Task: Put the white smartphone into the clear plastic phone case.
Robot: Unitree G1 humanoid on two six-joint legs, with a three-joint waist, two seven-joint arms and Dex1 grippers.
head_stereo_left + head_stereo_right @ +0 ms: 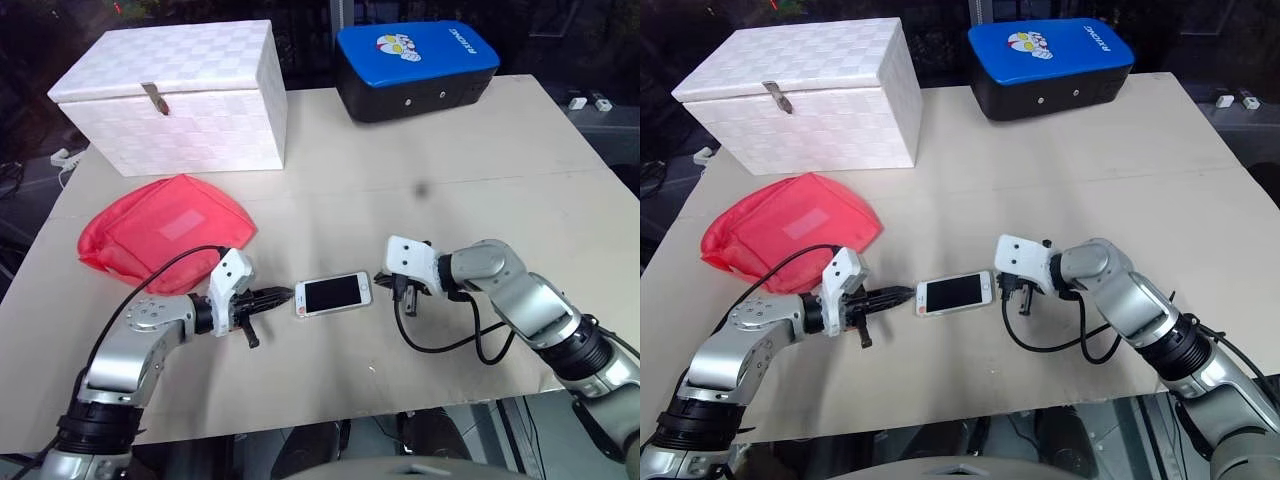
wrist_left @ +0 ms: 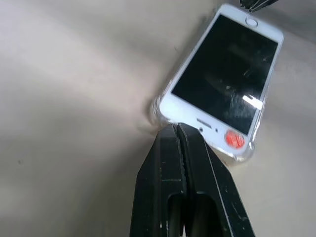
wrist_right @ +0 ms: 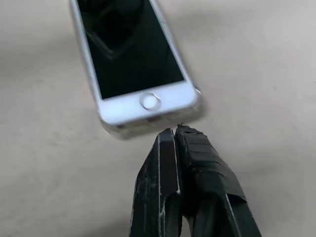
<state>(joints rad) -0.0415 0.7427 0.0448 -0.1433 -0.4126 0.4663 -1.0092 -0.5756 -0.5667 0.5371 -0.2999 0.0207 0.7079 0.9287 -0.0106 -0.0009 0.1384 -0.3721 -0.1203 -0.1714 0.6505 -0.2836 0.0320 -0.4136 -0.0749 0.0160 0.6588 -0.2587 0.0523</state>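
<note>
White smartphone (image 1: pixel 334 294) flat, screen up, seated in clear plastic phone case (image 2: pixel 157 109), mid-table near front edge. Left gripper (image 1: pixel 284 295) pinched closed at its left end; right gripper (image 1: pixel 405 297) closed too, just beside right end.

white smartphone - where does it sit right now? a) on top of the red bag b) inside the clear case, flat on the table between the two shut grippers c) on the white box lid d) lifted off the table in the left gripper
b: the white smartphone lies screen up on the table with the clear plastic phone case rimming its corners, the shut left gripper at one end and the shut right gripper at the other.
</note>
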